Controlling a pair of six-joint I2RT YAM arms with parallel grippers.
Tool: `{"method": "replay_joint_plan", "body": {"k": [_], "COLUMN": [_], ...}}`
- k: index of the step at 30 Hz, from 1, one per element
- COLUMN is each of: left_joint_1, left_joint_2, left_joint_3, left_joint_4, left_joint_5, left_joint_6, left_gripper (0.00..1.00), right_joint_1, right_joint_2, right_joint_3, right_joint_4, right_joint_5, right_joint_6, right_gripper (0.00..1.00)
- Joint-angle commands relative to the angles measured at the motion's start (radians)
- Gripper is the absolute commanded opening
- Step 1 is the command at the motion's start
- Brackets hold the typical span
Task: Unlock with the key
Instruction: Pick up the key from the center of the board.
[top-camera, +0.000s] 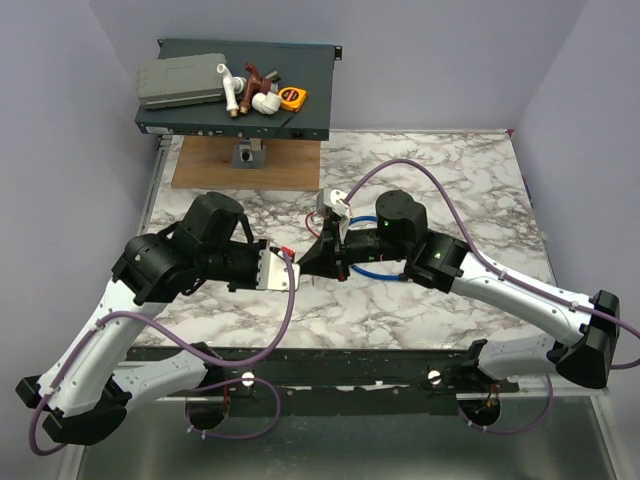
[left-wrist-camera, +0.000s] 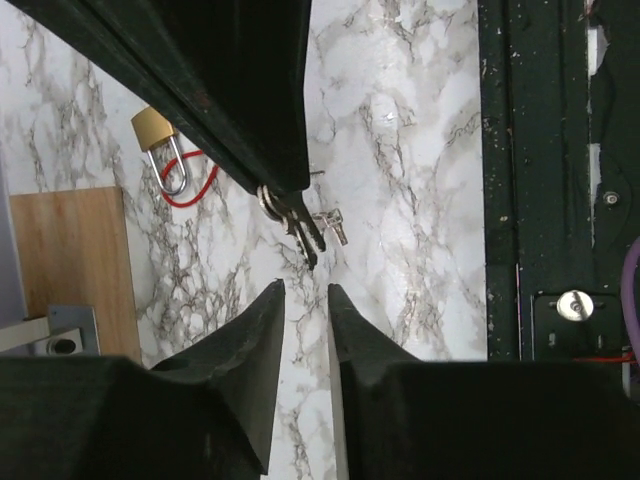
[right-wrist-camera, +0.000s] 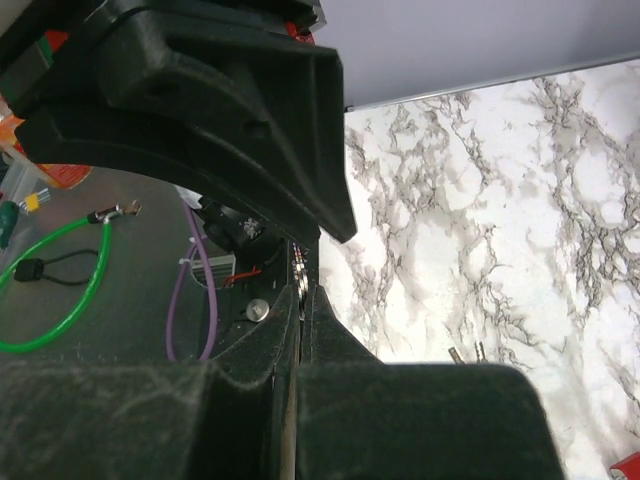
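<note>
My right gripper (right-wrist-camera: 303, 290) is shut on a small metal key (right-wrist-camera: 301, 272) on its ring. In the left wrist view the key (left-wrist-camera: 300, 235) hangs below the right gripper's black fingertips (left-wrist-camera: 280, 170), above the marble. My left gripper (left-wrist-camera: 303, 290) sits just below that key with its jaws a narrow gap apart and nothing between them. From above, the two grippers meet tip to tip, left gripper (top-camera: 290, 266) and right gripper (top-camera: 322, 257). A brass padlock (left-wrist-camera: 153, 128) with a silver shackle lies on the table beside a red cord (left-wrist-camera: 190, 188).
A second small key (left-wrist-camera: 336, 226) lies loose on the marble, and its tips show in the right wrist view (right-wrist-camera: 466, 352). A blue cable lock (top-camera: 377, 268) lies under the right arm. A wooden board (top-camera: 215, 160) and a black rack unit (top-camera: 300, 100) stand at the back.
</note>
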Motion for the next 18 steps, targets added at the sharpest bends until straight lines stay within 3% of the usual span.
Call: {"method": "replay_joint_plan", "body": {"k": [1, 12, 18], "left_joint_1": [-0.007, -0.007, -0.007], "left_joint_2": [-0.003, 0.056, 0.073], "left_joint_3": [0.012, 0.097, 0.156], "left_joint_4": [-0.032, -0.086, -0.124], "left_joint_5": [0.078, 0.134, 0.142], "left_joint_6": [-0.009, -0.039, -0.037], "left_gripper": [0.2, 0.19, 0.11], "right_joint_1": [0.004, 0.003, 0.004], "right_joint_2": [-0.013, 0.0, 0.01], "right_joint_3": [0.035, 0.039, 0.039], "right_joint_4": [-0.007, 0.005, -0.007], "right_joint_5": [0.021, 0.018, 0.045], "right_joint_6": [-0.01, -0.003, -0.02], "right_gripper": [0.01, 0.01, 0.01]}}
